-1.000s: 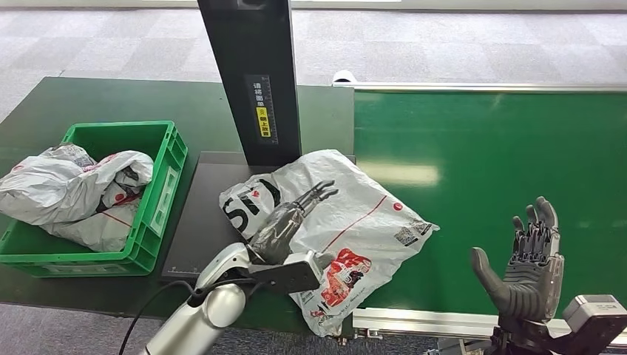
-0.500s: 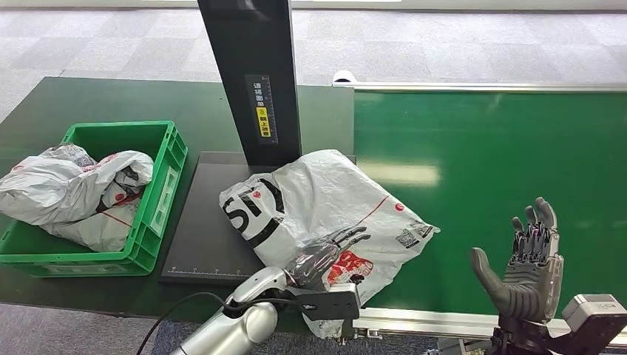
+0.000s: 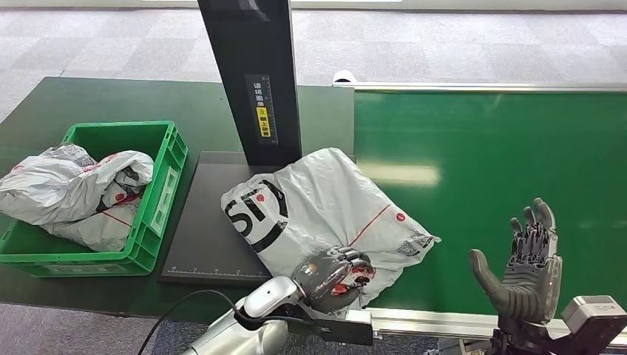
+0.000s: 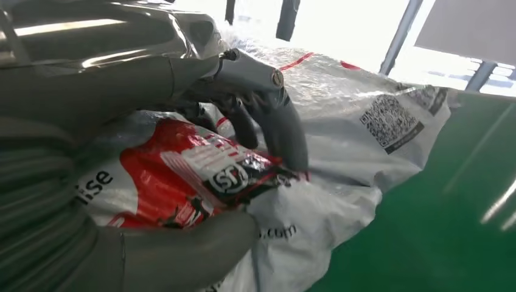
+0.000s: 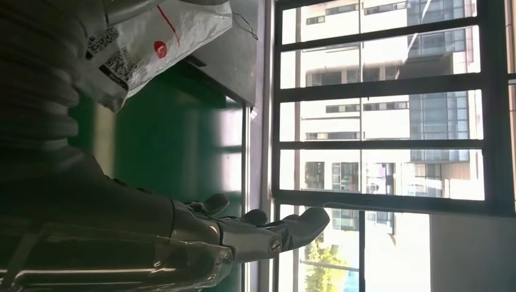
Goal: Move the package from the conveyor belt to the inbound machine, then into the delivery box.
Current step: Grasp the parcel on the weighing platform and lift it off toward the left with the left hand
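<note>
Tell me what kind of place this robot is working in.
Probably a parcel-sorting station set up indoors: a green conveyor belt, a black inbound machine with a flat platform, and a green crate holding bagged parcels. The left hand grips a courier package.

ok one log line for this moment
left hand: gripping white plastic courier bag at near edge | right hand: open above green conveyor belt

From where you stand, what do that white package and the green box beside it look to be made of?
The package looks like thin, glossy plastic film: it wrinkles, shines, and bunches where the left hand grips its corner. The green box looks like rigid moulded plastic with a matt finish, judging by its ribbed, slotted walls.
</note>
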Robot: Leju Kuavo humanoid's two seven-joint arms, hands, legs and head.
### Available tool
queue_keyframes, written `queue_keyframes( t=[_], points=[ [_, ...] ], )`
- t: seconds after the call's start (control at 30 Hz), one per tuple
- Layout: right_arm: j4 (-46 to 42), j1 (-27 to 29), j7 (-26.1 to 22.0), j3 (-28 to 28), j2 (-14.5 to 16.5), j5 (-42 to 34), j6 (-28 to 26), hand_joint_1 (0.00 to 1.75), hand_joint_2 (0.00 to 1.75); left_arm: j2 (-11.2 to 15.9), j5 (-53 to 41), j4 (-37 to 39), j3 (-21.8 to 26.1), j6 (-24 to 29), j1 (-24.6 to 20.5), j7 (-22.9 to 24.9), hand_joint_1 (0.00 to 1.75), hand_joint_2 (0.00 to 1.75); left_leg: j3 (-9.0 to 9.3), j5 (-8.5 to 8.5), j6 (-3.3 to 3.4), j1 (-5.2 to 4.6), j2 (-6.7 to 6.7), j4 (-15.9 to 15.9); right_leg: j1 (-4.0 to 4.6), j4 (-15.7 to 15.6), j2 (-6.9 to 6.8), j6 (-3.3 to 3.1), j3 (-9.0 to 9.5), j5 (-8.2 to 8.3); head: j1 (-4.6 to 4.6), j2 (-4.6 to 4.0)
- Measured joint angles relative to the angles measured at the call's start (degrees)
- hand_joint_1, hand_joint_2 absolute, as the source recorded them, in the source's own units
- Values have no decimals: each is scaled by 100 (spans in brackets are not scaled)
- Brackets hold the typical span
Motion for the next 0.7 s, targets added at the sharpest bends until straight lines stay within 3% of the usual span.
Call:
queue_keyframes(
  t=[0.23, 0.37, 0.7],
  points=[
    [0, 1, -11, 0, 0, -5, -15, 0, 175, 291, -500, -856, 446, 8, 15, 264, 175, 175, 0, 2, 0, 1, 0, -1, 1, 1, -1, 0, 1, 0, 0, 0],
    [0, 1, -11, 0, 2, 7, -47, 0, 175, 441, -669, -1389, 688, 325, 37, 294, 175, 175, -1, 2, 0, 1, 0, 0, 1, 1, 0, 0, 1, 0, 1, 0],
    [-84, 207, -58, -186, 45, 115, -301, 0, 175, 1004, -607, -3901, 1990, 1185, 22, -22, 175, 175, -1, 2, 0, 2, 1, -2, 3, 1, 0, -1, -1, 0, -1, 0]
  ],
)
